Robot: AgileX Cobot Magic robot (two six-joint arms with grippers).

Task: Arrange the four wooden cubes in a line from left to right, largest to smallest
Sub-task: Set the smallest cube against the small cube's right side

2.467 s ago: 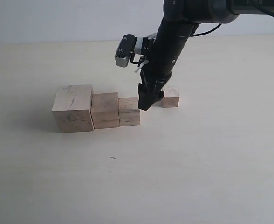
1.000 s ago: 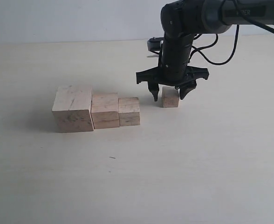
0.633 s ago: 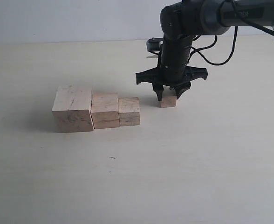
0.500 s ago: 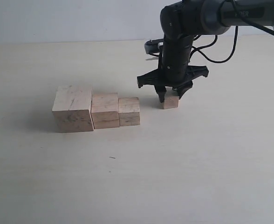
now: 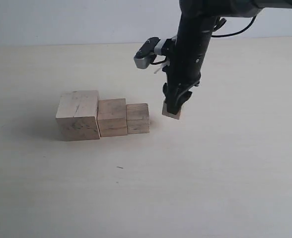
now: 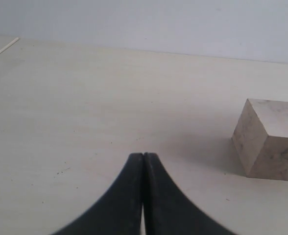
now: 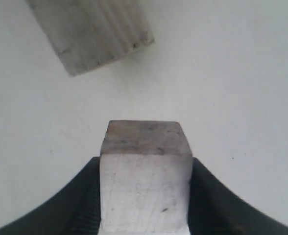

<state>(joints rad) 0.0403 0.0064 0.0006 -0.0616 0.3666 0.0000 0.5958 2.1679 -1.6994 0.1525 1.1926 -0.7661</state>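
Three pale wooden cubes stand side by side on the table: the largest (image 5: 78, 115) with dark scuffs at the left, a middle one (image 5: 111, 117), then a smaller one (image 5: 138, 118). My right gripper (image 5: 173, 107) is shut on the smallest cube (image 5: 171, 113), which hangs tilted just right of the row, a gap apart from it. In the right wrist view that cube (image 7: 145, 178) fills the space between the two black fingers, with the row's third cube (image 7: 90, 32) beyond. The left gripper (image 6: 143, 157) is shut and empty, with the largest cube (image 6: 270, 138) ahead of it.
The tabletop (image 5: 195, 178) is pale wood-coloured, bare around the cubes apart from a small dark speck (image 5: 119, 167) in front of the row. A light wall runs behind the table's far edge. The right arm (image 5: 190, 44) rises above the held cube.
The right gripper closed on the smallest cube, then turned and carried it left toward the row, lifting and tilting it. The three cubes in the row stayed put.
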